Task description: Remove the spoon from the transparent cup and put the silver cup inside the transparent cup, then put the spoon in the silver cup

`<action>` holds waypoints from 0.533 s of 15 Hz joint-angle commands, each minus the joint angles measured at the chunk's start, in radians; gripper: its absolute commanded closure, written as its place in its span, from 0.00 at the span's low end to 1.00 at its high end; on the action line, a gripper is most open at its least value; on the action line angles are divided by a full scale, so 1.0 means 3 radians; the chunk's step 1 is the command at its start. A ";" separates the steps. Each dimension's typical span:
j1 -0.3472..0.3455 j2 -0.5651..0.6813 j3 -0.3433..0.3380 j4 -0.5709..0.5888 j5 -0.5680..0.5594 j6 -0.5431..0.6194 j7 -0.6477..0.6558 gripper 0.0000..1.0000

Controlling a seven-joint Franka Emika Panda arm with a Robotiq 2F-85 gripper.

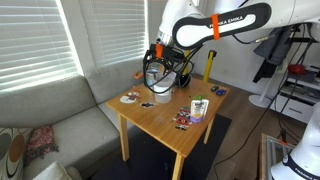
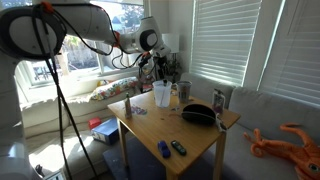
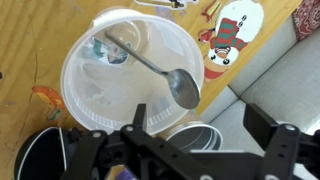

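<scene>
Arm [image 1: 240, 20]: one, white with an orange band, bent at the elbow, wrist turned downward. Gripper [image 3: 200, 120]: black, two fingers [image 3: 138, 118], pointing down at a tilt in both exterior views; jaws spread wide apart in the wrist view

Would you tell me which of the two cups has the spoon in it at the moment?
The transparent cup, the larger whitish tumbler: the spoon lies in it, bowl end near its rim.
</scene>
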 commanded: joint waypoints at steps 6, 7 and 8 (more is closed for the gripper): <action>0.0076 0.0120 -0.0088 0.0271 0.0115 -0.0264 -0.0041 0.12; 0.0073 0.0127 -0.0084 0.0278 0.0140 -0.0276 -0.0050 0.11; 0.0072 0.0131 -0.0081 0.0285 0.0159 -0.0291 -0.0053 0.06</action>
